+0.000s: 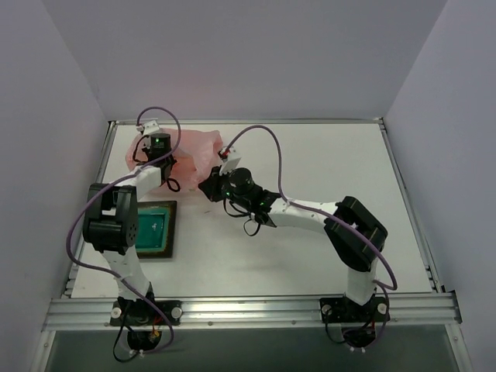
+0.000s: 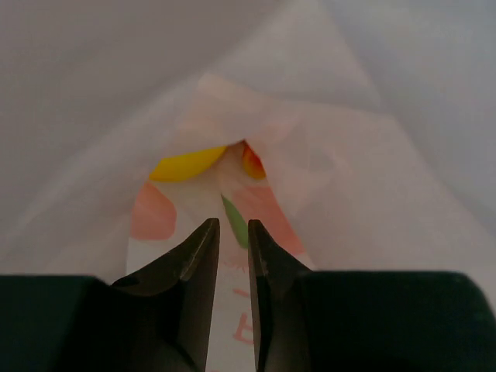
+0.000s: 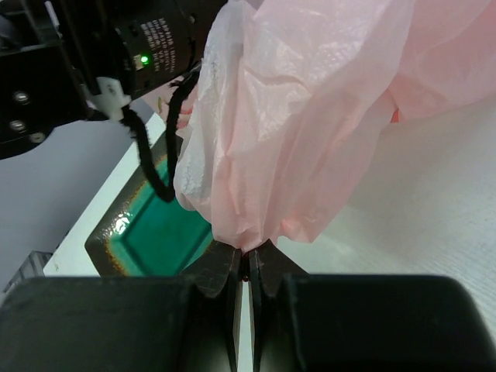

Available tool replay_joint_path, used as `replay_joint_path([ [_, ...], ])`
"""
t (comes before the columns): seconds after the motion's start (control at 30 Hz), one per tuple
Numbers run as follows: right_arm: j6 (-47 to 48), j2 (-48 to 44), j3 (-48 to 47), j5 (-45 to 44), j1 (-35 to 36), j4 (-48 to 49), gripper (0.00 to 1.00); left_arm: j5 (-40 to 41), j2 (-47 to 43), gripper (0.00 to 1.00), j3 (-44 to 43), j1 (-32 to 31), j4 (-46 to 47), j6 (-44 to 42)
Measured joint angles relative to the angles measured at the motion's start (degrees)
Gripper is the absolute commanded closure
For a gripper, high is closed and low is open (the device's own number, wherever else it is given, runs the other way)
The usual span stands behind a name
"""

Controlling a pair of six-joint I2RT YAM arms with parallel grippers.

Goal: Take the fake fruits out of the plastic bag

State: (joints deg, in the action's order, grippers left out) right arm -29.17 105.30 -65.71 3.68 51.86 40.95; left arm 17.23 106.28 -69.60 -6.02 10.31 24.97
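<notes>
White surface, inspected from above, carries two items directly: a crumpled pink plastic bag bunched at its far-left corner, and a dark square tray with teal interior lying flat nearer, along the left side.

Plastic bag thin & crinkly; tray glossy.

Overhead camera looks down; wrist cameras closely share the plastic bag.
</notes>
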Motion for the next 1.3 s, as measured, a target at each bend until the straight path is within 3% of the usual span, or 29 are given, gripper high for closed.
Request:
replay_joint_path([
  [0.17, -1.3, 1.2, -0.1, 0.3, -0.2, 0.5, 1.0, -0.8, -4.6, 0.72, 4.7, -0.9, -2.6, 4.4],
  [0.33, -3.9, 1.2, -0.3, 0.9, -1.3, 3.6, 1.0, -1.4, -14.0, 0.88, 9.7, -2.3, -3.2, 9.1],
  [0.43, -5.1, 1.2, -1.1, 1.3, -2.0, 3.9, 1.0, -2.0, -16.5, 0.92, 12.4, -3.2, -2.5, 11.7],
  [0.57, -5.9, 1.1, -1.7, 1.7, -2.4, 4.8, 1.0, -2.1, -12.8, 0.92, 12.4, -3.7, -3.3, 13.0],
  [0.73, -6.4, 1.1, -1.8, 2.5, -2.4, 4.9, 1.0, -1.9, -3.3, 0.91, 5.4, -3.7, -4.7, 12.8],
  [0.97, -6.4, 1.1, -1.3, 4.3, -2.4, 5.3, 1.0, -1.3, 1.4, 0.88, -0.9, -3.6, -2.5, 11.2],
  [1.2, -6.3, 1.1, -0.3, 4.8, -2.4, 5.1, 1.0, 0.0, 7.1, 0.7, -4.3, -2.1, -0.2, 9.7],
  [1.3, -6.2, 1.0, -0.2, 5.0, -2.7, 5.2, 1.0, 0.7, 8.8, 0.57, -4.1, -1.2, 0.3, 9.0],
])
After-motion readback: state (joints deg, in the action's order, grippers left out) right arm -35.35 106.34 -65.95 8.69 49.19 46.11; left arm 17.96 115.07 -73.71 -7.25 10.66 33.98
